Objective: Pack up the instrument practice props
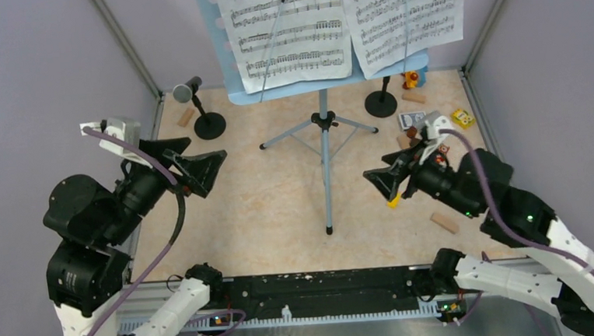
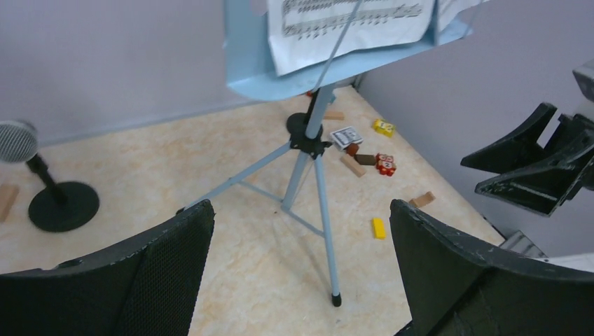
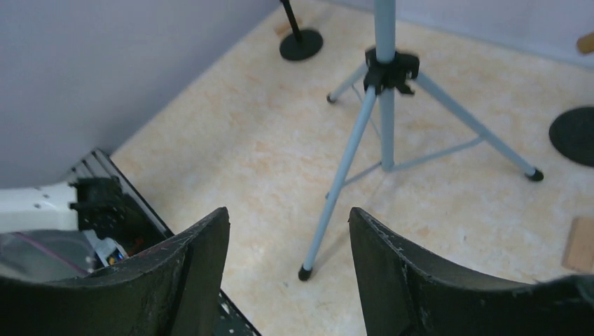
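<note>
The light blue music desk (image 1: pixel 232 71) stands at the back centre on grey tripod legs (image 1: pixel 326 174). It holds two white music sheets (image 1: pixel 285 28). A microphone (image 1: pixel 187 89) sits in a black round-based holder (image 1: pixel 209 126) at the back left. A second holder (image 1: pixel 381 103) stands at the back right, its top hidden behind the desk. My left gripper (image 1: pixel 215 171) is open and empty, left of the tripod. My right gripper (image 1: pixel 379 180) is open and empty, right of it. The left wrist view shows the open gripper (image 2: pixel 301 206), the desk (image 2: pixel 249 63) and the near leg (image 2: pixel 326 224). The right wrist view shows the open gripper (image 3: pixel 288 211) and the same leg (image 3: pixel 343 175).
Small wooden blocks (image 1: pixel 444 222), a yellow block (image 2: pixel 379 227), red toys (image 2: pixel 385 164) and a card box (image 1: pixel 412 120) lie at the right. Another wooden block (image 1: pixel 186 116) lies near the left holder. Grey walls enclose the table on three sides.
</note>
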`<act>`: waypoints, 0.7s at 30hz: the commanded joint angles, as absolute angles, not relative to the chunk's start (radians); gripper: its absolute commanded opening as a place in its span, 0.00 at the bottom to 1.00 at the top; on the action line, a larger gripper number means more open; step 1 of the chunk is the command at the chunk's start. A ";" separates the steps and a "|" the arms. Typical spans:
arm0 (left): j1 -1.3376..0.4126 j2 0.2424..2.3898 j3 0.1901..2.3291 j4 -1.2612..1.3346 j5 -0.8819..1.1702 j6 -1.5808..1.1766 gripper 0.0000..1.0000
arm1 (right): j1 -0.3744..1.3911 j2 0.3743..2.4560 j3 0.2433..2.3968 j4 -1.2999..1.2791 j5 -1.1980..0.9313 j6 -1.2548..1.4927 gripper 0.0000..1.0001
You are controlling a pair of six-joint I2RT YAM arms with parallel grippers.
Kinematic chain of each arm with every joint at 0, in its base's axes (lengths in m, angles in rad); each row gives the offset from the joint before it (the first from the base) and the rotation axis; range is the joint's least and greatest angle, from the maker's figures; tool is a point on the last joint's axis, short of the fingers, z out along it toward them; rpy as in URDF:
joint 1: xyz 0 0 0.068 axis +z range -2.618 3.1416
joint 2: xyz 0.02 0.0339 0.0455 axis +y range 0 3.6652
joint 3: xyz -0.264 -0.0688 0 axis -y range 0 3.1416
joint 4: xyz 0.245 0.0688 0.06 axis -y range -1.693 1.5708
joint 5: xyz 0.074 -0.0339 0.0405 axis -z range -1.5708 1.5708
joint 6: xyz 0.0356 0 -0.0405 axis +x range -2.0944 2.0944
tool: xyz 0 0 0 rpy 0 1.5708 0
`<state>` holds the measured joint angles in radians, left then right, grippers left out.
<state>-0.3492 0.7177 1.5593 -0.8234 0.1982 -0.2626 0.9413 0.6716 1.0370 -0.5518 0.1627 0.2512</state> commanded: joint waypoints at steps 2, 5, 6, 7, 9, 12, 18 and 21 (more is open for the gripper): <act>-0.353 0.848 1.706 -0.693 0.397 -0.253 0.99 | 0.937 0.706 1.300 -0.687 0.157 0.275 0.63; -0.352 0.904 1.775 -0.658 0.434 -0.258 0.99 | 0.937 0.769 1.439 -0.722 0.174 0.301 0.63; -0.353 0.922 1.788 -0.645 0.443 -0.263 0.99 | 0.937 0.797 1.491 -0.734 0.177 0.309 0.63; -0.353 0.937 1.797 -0.631 0.454 -0.268 0.99 | 0.937 0.829 1.539 -0.746 0.177 0.315 0.63; -0.353 0.968 1.817 -0.605 0.476 -0.280 0.99 | 0.937 0.891 1.639 -0.767 0.161 0.320 0.62; -0.352 1.000 1.842 -0.568 0.484 -0.293 0.99 | 0.937 0.977 1.770 -0.781 0.152 0.327 0.62; -0.353 1.011 1.827 -0.446 0.441 -0.244 0.99 | 0.937 1.114 1.963 -0.796 0.114 0.330 0.61; -0.353 0.976 1.745 -0.255 0.551 -0.140 0.97 | 0.937 1.134 1.947 -0.763 0.015 0.331 0.61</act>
<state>-0.3489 1.0180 1.8080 -0.5270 0.4511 -0.2508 0.9413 1.1152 1.9285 -0.7692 0.1257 0.3191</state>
